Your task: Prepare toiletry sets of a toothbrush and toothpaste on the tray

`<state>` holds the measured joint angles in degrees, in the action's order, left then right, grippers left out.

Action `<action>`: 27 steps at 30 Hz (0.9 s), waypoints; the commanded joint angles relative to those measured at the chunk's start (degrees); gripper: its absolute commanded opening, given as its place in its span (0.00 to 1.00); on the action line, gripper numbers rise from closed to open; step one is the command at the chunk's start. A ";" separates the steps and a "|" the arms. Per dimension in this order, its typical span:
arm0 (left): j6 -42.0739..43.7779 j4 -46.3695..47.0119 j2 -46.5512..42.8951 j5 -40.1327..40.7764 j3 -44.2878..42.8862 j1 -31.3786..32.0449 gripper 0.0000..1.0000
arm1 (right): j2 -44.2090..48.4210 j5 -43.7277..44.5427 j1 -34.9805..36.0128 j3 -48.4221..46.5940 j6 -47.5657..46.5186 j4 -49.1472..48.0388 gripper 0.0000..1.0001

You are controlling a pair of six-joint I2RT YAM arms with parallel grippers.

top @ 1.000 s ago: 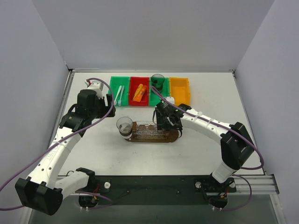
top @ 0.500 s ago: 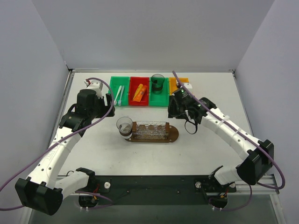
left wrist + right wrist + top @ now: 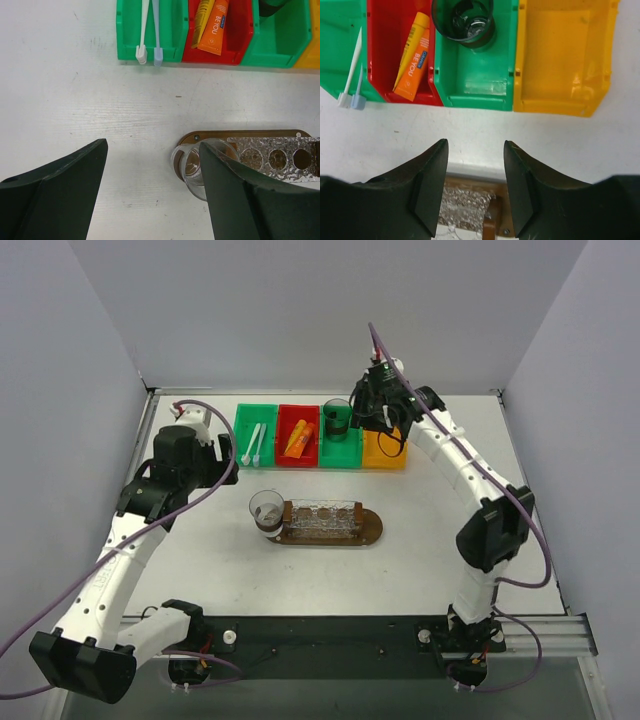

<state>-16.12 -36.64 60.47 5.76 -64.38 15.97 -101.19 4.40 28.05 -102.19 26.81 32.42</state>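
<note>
Left gripper (image 3: 152, 147) and right gripper (image 3: 475, 147) gape empty; 2 toothbrushes (image 3: 144, 25) lie in a green bin (image 3: 172, 25) beyond the left.

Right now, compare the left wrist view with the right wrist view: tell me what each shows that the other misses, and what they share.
Only the left wrist view shows the clear cup at the end of the tray and the round holes in the shiny holder. Only the right wrist view shows the whole yellow bin, nothing in it, and most of the dark cup in the green bin. Both show the two toothbrushes, the toothpaste tubes in the red bin, and part of the tray.
</note>
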 commanded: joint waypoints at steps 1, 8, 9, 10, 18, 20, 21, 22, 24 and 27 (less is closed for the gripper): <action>1.27 -1.06 -2.19 0.39 -0.75 -0.85 0.84 | -10.14 -3.96 -2.12 -12.11 1.14 0.97 0.43; 1.79 -0.36 -2.64 0.57 0.57 -1.64 0.85 | -22.03 -8.27 -6.43 -23.65 7.20 0.62 0.40; 1.88 -0.36 -2.64 0.57 0.66 -1.64 0.85 | -23.86 -8.45 -6.78 -24.54 7.29 0.54 0.40; 1.88 -0.36 -2.72 0.57 0.92 -1.73 0.85 | -24.75 -8.53 -7.04 -25.42 7.38 0.45 0.40; 1.35 0.08 -3.34 0.04 2.41 -2.17 0.85 | -30.12 -10.20 -8.89 -28.15 8.26 -2.01 0.40; 1.27 0.26 -3.51 0.04 2.94 -2.25 0.85 | -30.65 -11.43 -8.89 -28.06 8.61 -3.06 0.40; 1.27 0.34 -3.51 0.04 3.12 -2.17 0.85 | -31.08 -12.13 -8.81 -28.06 8.79 -3.50 0.40; 1.18 0.52 -3.43 -0.13 3.29 -2.25 0.85 | -31.26 -13.10 -8.89 -27.89 9.14 -4.29 0.40; 0.92 0.69 -3.25 -0.31 3.47 -2.34 0.85 | -31.96 -13.37 -8.80 -27.89 9.58 -4.82 0.40; 0.83 0.87 -2.99 -0.49 3.39 -2.34 0.85 | -33.02 -13.46 -8.72 -27.80 10.89 -5.35 0.40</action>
<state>-14.92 -37.47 58.17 5.74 -60.86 14.09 -132.70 -7.64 19.16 -127.94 35.59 28.97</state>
